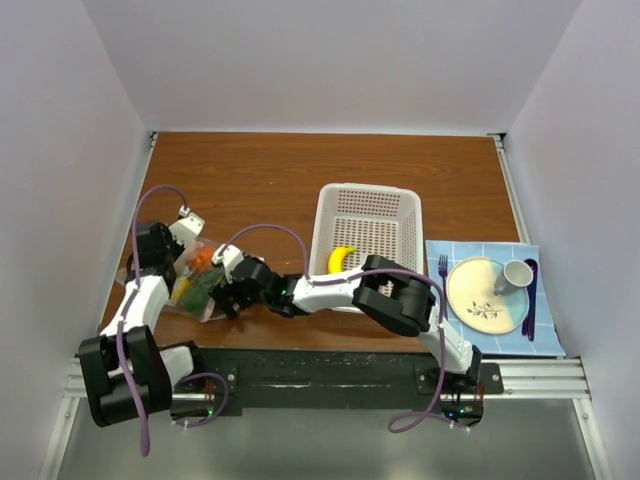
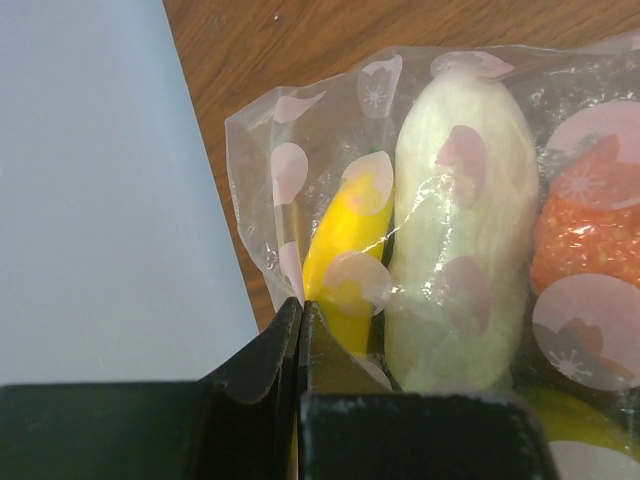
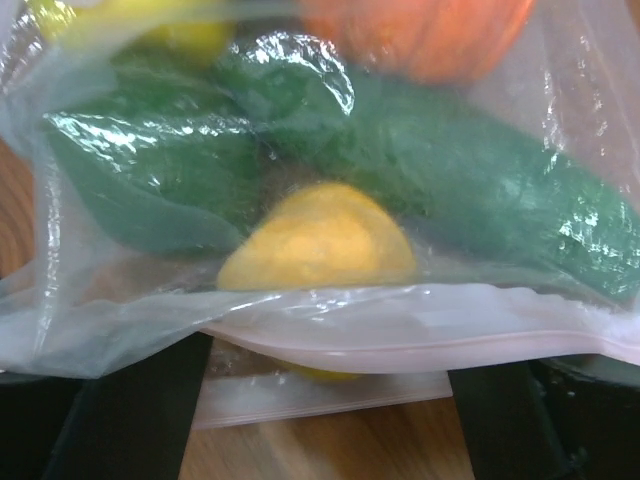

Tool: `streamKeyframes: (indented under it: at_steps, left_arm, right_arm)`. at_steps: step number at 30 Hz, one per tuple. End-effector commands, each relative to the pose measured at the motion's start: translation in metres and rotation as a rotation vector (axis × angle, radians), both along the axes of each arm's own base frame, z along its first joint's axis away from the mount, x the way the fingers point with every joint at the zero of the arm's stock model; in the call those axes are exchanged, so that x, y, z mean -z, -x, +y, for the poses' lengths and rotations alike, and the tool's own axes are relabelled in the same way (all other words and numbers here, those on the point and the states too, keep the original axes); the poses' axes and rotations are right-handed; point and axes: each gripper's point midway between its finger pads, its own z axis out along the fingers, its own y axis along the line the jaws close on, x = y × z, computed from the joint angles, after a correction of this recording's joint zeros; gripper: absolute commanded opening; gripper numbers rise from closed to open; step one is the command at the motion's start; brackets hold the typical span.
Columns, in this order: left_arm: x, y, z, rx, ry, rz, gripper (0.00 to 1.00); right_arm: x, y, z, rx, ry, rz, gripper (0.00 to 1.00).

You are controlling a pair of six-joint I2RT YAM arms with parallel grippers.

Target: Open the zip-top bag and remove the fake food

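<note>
The zip-top bag (image 1: 200,285) lies on the wooden table at the left, between my two grippers. My left gripper (image 2: 298,305) is shut on a corner edge of the bag (image 2: 300,150). Through the plastic there I see fake food: a yellow piece (image 2: 345,240), a pale whitish piece (image 2: 455,230) and an orange piece (image 2: 590,220). My right gripper (image 3: 325,390) stands open, with the bag's zip strip (image 3: 420,335) stretched across the gap between its fingers (image 3: 130,410). Behind the strip lie a yellow piece (image 3: 320,240) and a green cucumber (image 3: 480,190). A yellow banana (image 1: 342,258) lies in the basket.
A white perforated basket (image 1: 368,215) stands right of the bag, with my right arm (image 1: 390,290) crossing in front of it. At the far right, a blue cloth (image 1: 545,330) carries a cream plate (image 1: 478,300), a cup (image 1: 514,274), a fork (image 1: 443,268) and a dark spoon (image 1: 529,295).
</note>
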Motion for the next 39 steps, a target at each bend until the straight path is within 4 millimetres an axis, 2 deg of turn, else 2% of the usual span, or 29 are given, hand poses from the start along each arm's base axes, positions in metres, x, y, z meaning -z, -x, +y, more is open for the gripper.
streamKeyframes:
  at_steps: [1, 4, 5, 6, 7, 8, 9, 11, 13, 14, 15, 16, 17, 18, 20, 21, 22, 23, 24, 25, 26, 28, 29, 31, 32, 33, 35, 37, 39]
  left_arm:
    - [0.077, 0.07, -0.045, 0.021, 0.219, 0.336, 0.0]
    - [0.081, 0.077, -0.043, -0.001, 0.206, 0.342, 0.0]
    - [0.081, 0.077, -0.041, -0.01, 0.197, 0.334, 0.0]
    - [0.084, 0.081, -0.039, -0.021, 0.19, 0.338, 0.0]
    - [0.082, 0.081, -0.034, -0.043, 0.164, 0.326, 0.0]
    - [0.081, 0.078, -0.031, -0.059, 0.153, 0.306, 0.0]
    - [0.082, 0.079, -0.028, -0.075, 0.145, 0.3, 0.0]
    - [0.077, 0.075, -0.02, -0.11, 0.12, 0.271, 0.0]
    - [0.069, 0.067, -0.011, -0.143, 0.095, 0.243, 0.0]
    - [0.065, 0.063, -0.009, -0.151, 0.091, 0.23, 0.0]
    - [0.056, 0.054, -0.005, -0.162, 0.087, 0.207, 0.0]
    - [0.051, 0.05, -0.003, -0.173, 0.092, 0.201, 0.0]
    - [0.049, 0.051, -0.004, -0.185, 0.108, 0.211, 0.0]
    - [0.038, 0.042, -0.003, -0.186, 0.113, 0.185, 0.0]
    - [0.031, 0.044, -0.008, -0.199, 0.148, 0.189, 0.0]
    - [0.022, 0.04, -0.009, -0.197, 0.163, 0.177, 0.0]
    - [0.018, 0.039, -0.017, -0.183, 0.205, 0.166, 0.0]
    - [0.019, 0.048, -0.023, -0.173, 0.232, 0.207, 0.0]
    - [0.012, 0.045, -0.028, -0.158, 0.253, 0.203, 0.04]
    - [0.008, 0.046, -0.036, -0.133, 0.289, 0.205, 0.14]
    - [0.006, 0.052, -0.039, -0.135, 0.304, 0.229, 0.45]
    - [-0.007, 0.053, -0.035, -0.135, 0.294, 0.202, 0.59]
    - [-0.011, 0.054, -0.03, -0.134, 0.269, 0.194, 0.71]
    - [-0.021, 0.058, -0.012, -0.17, 0.234, 0.152, 0.75]
    - [-0.025, 0.059, -0.004, -0.16, 0.207, 0.144, 0.76]
    - [-0.026, 0.065, 0.009, -0.199, 0.202, 0.137, 0.76]
    - [-0.016, 0.073, 0.016, -0.192, 0.191, 0.175, 0.76]
    - [-0.006, 0.081, 0.023, -0.192, 0.181, 0.203, 0.8]
    - [0.008, 0.087, 0.021, -0.189, 0.188, 0.221, 0.84]
  right_arm:
    - [-0.025, -0.001, 0.014, 0.016, -0.107, 0.01, 0.79]
    - [-0.034, -0.003, 0.006, 0.048, -0.131, -0.002, 0.64]
    - [-0.053, -0.003, 0.003, 0.059, -0.166, -0.012, 0.61]
    - [-0.048, -0.002, -0.008, 0.075, -0.155, -0.008, 0.59]
    - [-0.055, -0.001, -0.012, 0.083, -0.173, -0.017, 0.55]
    - [-0.075, -0.002, -0.018, 0.101, -0.205, -0.035, 0.55]
    - [-0.069, 0.001, -0.028, 0.105, -0.186, -0.032, 0.54]
    - [-0.074, 0.005, -0.046, 0.12, -0.175, -0.037, 0.54]
    - [-0.076, 0.009, -0.058, 0.127, -0.166, -0.036, 0.52]
    - [-0.065, 0.015, -0.068, 0.126, -0.137, -0.027, 0.52]
    - [-0.075, 0.017, -0.073, 0.131, -0.152, -0.025, 0.52]
    - [-0.07, 0.02, -0.081, 0.132, -0.124, -0.015, 0.52]
    - [-0.065, 0.026, -0.09, 0.13, -0.101, -0.008, 0.52]
    - [-0.078, 0.027, -0.097, 0.134, -0.115, -0.014, 0.52]
    - [-0.079, 0.033, -0.118, 0.148, -0.079, -0.01, 0.51]
    - [-0.085, 0.032, -0.125, 0.157, -0.077, -0.022, 0.46]
    - [-0.11, 0.029, -0.138, 0.187, -0.101, -0.056, 0.42]
    - [-0.118, 0.028, -0.145, 0.199, -0.097, -0.066, 0.38]
    - [-0.131, 0.025, -0.152, 0.217, -0.101, -0.092, 0.33]
    - [-0.145, 0.017, -0.168, 0.272, -0.081, -0.124, 0.31]
    - [-0.161, 0.009, -0.173, 0.302, -0.092, -0.142, 0.3]
    - [-0.171, -0.004, -0.193, 0.368, -0.053, -0.172, 0.27]
    - [-0.184, -0.021, -0.209, 0.439, -0.059, -0.193, 0.25]
    - [-0.18, -0.037, -0.233, 0.527, -0.024, -0.191, 0.2]
    - [-0.177, -0.055, -0.256, 0.609, -0.003, -0.192, 0.2]
    - [-0.174, -0.062, -0.268, 0.663, 0.004, -0.179, 0.19]
    - [-0.157, -0.075, -0.297, 0.747, 0.091, -0.173, 0.19]
    - [-0.143, -0.077, -0.313, 0.793, 0.171, -0.16, 0.28]
    - [-0.13, -0.078, -0.32, 0.804, 0.245, -0.15, 0.45]
